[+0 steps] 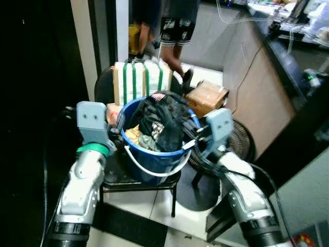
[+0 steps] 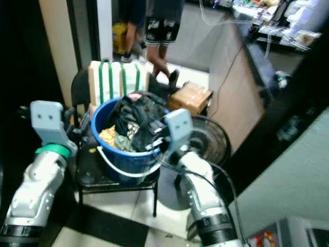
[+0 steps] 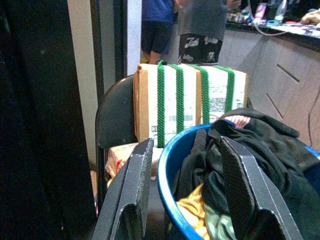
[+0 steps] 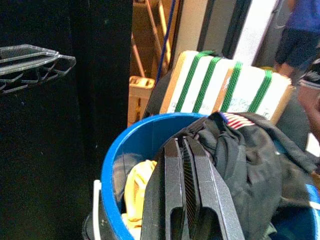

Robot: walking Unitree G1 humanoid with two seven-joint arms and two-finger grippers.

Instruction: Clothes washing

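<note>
Blue bucket [image 1: 154,159] of clothes [image 1: 162,123]: your left gripper [image 3: 187,185] straddles its rim, fingers wide; your right gripper [image 4: 187,195] is closed, empty.

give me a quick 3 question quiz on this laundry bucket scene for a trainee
1. True or false: the left gripper has its fingers on either side of the blue bucket rim.
2. What stands behind the bucket on the black chair? A) cardboard box with green straps B) a kettle C) a red basket
3. What state are the right gripper fingers in?

Key: 1 true. 2 A, the box. 3 shut, pressed together over the dark clothes.
</note>
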